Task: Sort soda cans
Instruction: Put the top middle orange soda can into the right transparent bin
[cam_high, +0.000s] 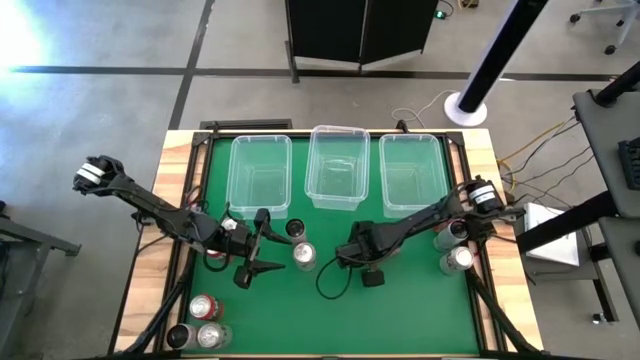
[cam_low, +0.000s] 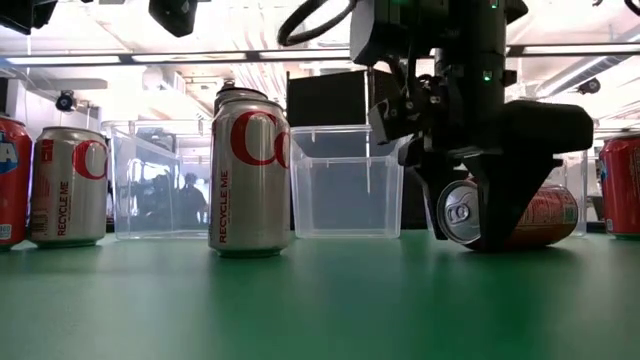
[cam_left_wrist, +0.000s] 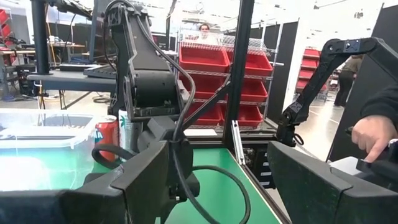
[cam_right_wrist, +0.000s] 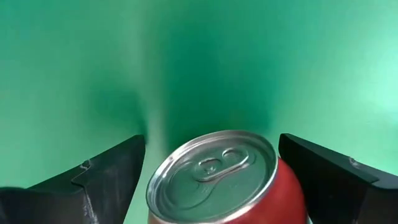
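Green worktop fills everything beneath my right end effector (cam_right_wrist: 211, 142). Its two dark fingers are spread wide on either side of a red soda can (cam_right_wrist: 219, 180), and I see a gap on each side, so I am pinching nothing. The can lies on its side near the middle of the worktop, its silver top with the pull tab turned toward my wrist.

Just to its left stands an upright silver-white can (cam_low: 248, 175) with red lettering. A black can (cam_high: 293, 229) stands close behind that one, on the far side.

My left end effector (cam_high: 262, 246) is just left of these two cans, with its fingers also spread apart and empty.

Toward the near left corner three more cans are grouped: a red one (cam_high: 203, 305), a silver one (cam_high: 211, 336) and a black one (cam_high: 178, 336). Near the right edge, under my right arm, sit a few silver-topped cans (cam_high: 458, 259).

Along the far side three clear plastic bins (cam_high: 337, 130) stand in a row with nothing in them.

Beyond the right edge of the worktop I see racks of red storage bins (cam_left_wrist: 214, 59). A person's hand (cam_left_wrist: 372, 135) rests by some equipment there.
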